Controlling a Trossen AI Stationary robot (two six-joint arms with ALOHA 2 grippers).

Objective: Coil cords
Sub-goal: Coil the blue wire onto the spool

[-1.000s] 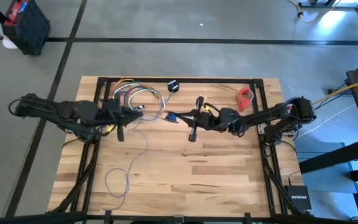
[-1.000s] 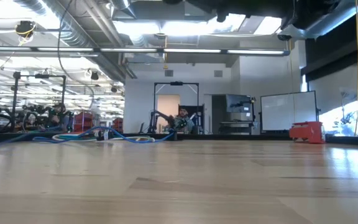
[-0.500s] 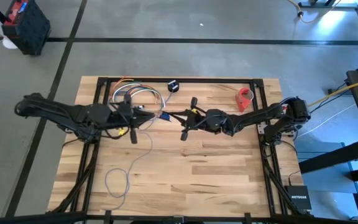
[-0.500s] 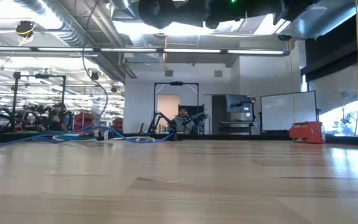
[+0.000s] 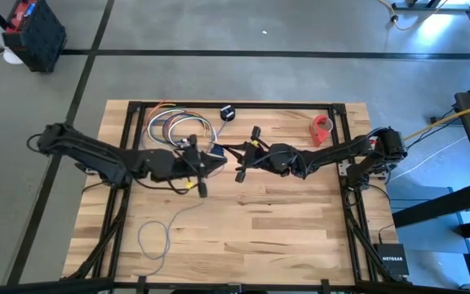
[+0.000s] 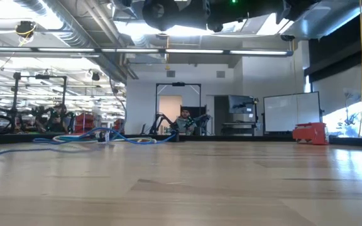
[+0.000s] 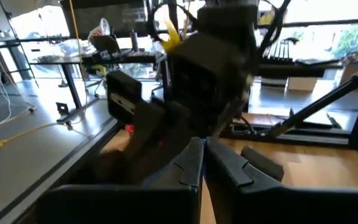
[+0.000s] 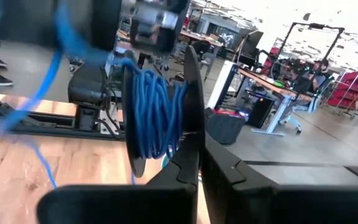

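Note:
The thin bluish cord (image 5: 173, 219) lies slack on the table in a loop toward the near left. Its upper part is wound into a blue coil (image 8: 154, 118) around a black disc-shaped piece. In the high view the coil (image 5: 216, 152) hangs above the table's middle, between my two grippers. My right gripper (image 8: 199, 163) comes level from the table's right and is shut at the coil. My left gripper (image 5: 209, 160) comes level from the left, shut, close to the coil. In the left wrist view its fingertips (image 7: 202, 163) are closed together. My left gripper is shut on the cord just above the coil (image 8: 146, 30), where the picture is blurred; the hold itself cannot be made out. From there a loose strand (image 8: 58, 37) falls slack to the table. My right gripper pinches the black disc's lower rim (image 8: 190, 140) between its two fingers, coming level from the table's right. The disc stands on edge above the fingertips with the blue coil wound beside it, lifted clear of the table.
A bundle of multicoloured looped wires (image 5: 178, 126), a separate black disc (image 5: 228, 113) and a red tape roll (image 5: 323, 128) lie along the far edge. The near half of the wooden table (image 5: 284, 237) holds only the cord's loop.
My left gripper has swept toward the table's right and a little down, ending close to my right gripper and the coil, and it has drawn the cord's upper strand along. The loop on the table has stayed. My right gripper has shifted slightly left and turned a little.

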